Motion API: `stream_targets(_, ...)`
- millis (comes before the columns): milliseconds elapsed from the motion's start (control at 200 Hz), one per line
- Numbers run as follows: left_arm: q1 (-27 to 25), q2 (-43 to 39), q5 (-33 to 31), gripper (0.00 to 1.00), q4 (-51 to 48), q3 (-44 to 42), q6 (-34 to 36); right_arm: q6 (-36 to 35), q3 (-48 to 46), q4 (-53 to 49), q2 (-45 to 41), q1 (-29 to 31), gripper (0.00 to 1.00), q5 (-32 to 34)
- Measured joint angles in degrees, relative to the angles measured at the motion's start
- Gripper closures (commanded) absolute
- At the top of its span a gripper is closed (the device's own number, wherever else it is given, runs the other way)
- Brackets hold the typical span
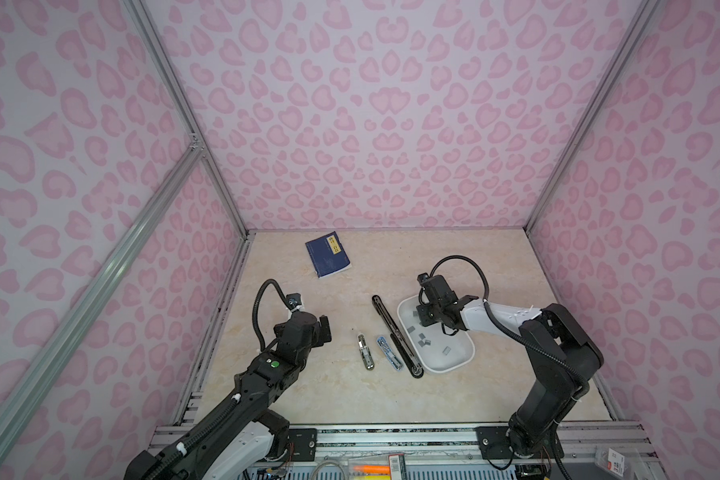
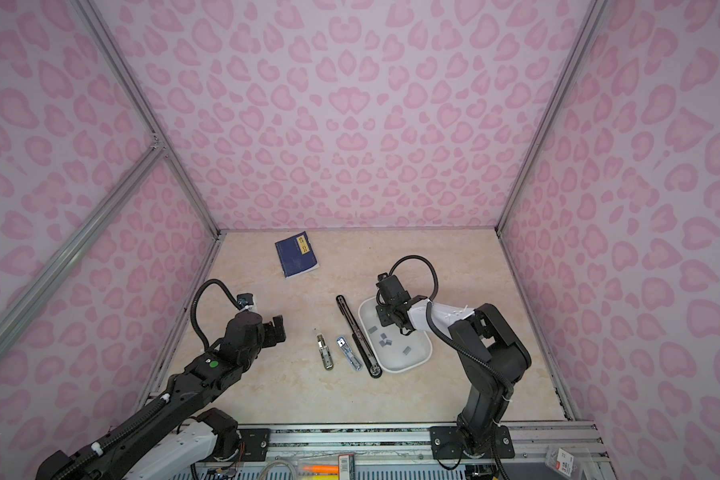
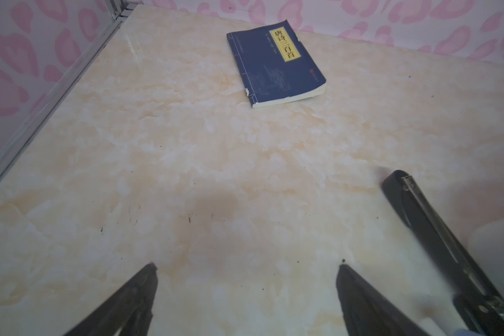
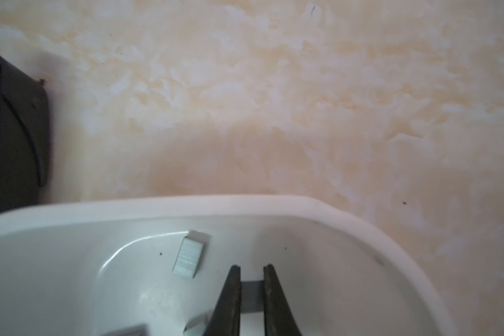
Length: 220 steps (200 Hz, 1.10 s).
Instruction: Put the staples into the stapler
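Observation:
A white tray (image 1: 454, 368) (image 2: 408, 368) (image 4: 216, 203) right of centre holds several small grey staples (image 1: 424, 341) (image 2: 385, 341). My right gripper (image 4: 252, 266) (image 1: 429, 319) reaches down into the tray's far end and is shut on one grey block of staples (image 4: 252, 295) between its fingertips. Another block (image 4: 189, 257) lies loose beside it. A long black stapler (image 1: 395, 332) (image 2: 356, 332) (image 3: 437, 238) (image 4: 15, 131) lies opened out flat along the tray's left side. My left gripper (image 3: 246, 264) (image 1: 325, 328) (image 2: 277, 328) hangs open and empty over bare table, left of the stapler.
Two small metal staplers, one gold-silver (image 1: 365, 352) (image 2: 324, 352) and one blue-silver (image 1: 389, 352) (image 2: 348, 353), lie side by side left of the black one. A dark blue book (image 1: 328, 253) (image 2: 297, 254) (image 3: 277, 64) lies at the back left. Pink patterned walls enclose the table.

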Motion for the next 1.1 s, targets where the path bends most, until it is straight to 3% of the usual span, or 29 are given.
stream_targets(195, 0.0, -8.1, 8.9, 0.03, -3.0, -1.7, -1.6, 2.4, -2.3, -0.3, -6.7, 1.7, 0.88, 1.0)
stream_targets(455, -0.2, -16.4, 14.7, 0.03, -10.3, -2.1, -4.2, 4.2, -4.5, -2.1, -14.5, 11.6, 0.89, 5.2)
stream_targets(785, -0.2, -24.4, 12.7, 0.00, -13.7, -8.3, -7.3, 8.1, -7.4, -3.0, -19.5, 23.3, 0.89, 10.1)
stream_targets(1100, -0.2, -30.3, 14.2, 0.02, -14.2, -10.1, -7.7, 12.9, -14.5, 3.4, -19.5, 29.9, 0.89, 11.5)
